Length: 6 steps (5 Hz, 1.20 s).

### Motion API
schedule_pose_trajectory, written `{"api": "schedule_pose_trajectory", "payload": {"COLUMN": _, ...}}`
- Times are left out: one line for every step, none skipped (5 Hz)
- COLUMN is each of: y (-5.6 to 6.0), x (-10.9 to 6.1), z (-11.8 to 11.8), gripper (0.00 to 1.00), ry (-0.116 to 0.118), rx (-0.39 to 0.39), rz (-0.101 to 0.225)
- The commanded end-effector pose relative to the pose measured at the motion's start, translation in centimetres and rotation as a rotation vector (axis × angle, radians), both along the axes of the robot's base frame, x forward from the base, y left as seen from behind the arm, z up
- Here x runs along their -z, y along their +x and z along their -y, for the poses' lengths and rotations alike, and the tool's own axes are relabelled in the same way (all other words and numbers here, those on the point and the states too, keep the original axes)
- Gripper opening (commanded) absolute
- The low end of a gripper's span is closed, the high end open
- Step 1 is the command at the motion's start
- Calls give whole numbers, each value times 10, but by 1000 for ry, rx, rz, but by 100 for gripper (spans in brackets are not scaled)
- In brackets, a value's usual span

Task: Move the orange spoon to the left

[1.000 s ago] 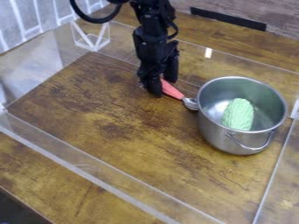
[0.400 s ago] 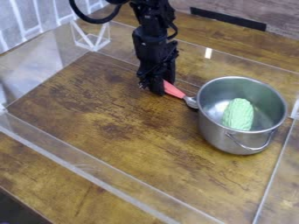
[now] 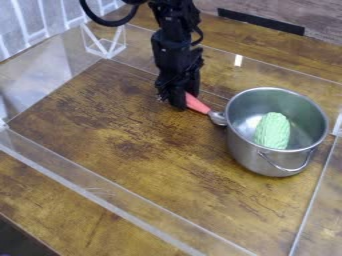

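The orange spoon [image 3: 201, 105] lies on the wooden table just left of the steel pot [image 3: 275, 131], its silver bowl [image 3: 218, 117] close to the pot's rim. My black gripper [image 3: 175, 98] stands upright over the far end of the spoon's orange handle, fingertips down at the table and closed around that handle end. The handle's tip is hidden between the fingers.
A green ribbed object [image 3: 274, 130] lies inside the pot. Clear plastic walls [image 3: 80, 180] fence the wooden table on the left, front and right. A clear plastic corner brace sits at the back left.
The jaws have narrowed onto the spoon's handle since a second ago. The arm and the spoon stay in the same place.
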<state>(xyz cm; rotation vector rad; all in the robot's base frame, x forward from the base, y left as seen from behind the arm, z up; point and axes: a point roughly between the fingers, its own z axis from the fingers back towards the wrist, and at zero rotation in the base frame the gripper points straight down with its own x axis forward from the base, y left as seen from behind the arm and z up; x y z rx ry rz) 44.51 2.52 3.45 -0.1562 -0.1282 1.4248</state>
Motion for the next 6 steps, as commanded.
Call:
{"api": "schedule_pose_trajectory", "payload": {"y": 11, "x": -63, "z": -16, "gripper": 0, "ry": 10, "rx": -26, "rz": 135}}
{"api": "schedule_pose_trajectory", "payload": {"y": 11, "x": -76, "z": -19, "gripper": 0, "ry": 5, "rx": -29, "rz": 140}}
{"api": "schedule_pose_trajectory", "payload": {"y": 11, "x": -94, "z": -25, "gripper": 0, "ry": -11, "rx": -37, "rz": 151}}
{"api": "schedule_pose_trajectory", "payload": {"y": 10, "x": -113, "z": -32, "gripper": 0, "ry": -33, "rx": -51, "rz": 160}}
{"api": "schedule_pose_trajectory", "payload": {"y": 4, "x": -129, "z": -46, "gripper": 0, "ry": -36, "rx": -90, "rz": 186}}
{"api": "schedule_pose_trajectory", "payload": {"y": -4, "x": -142, "z": -60, "gripper": 0, "ry": -40, "rx": -134, "rz": 209}}
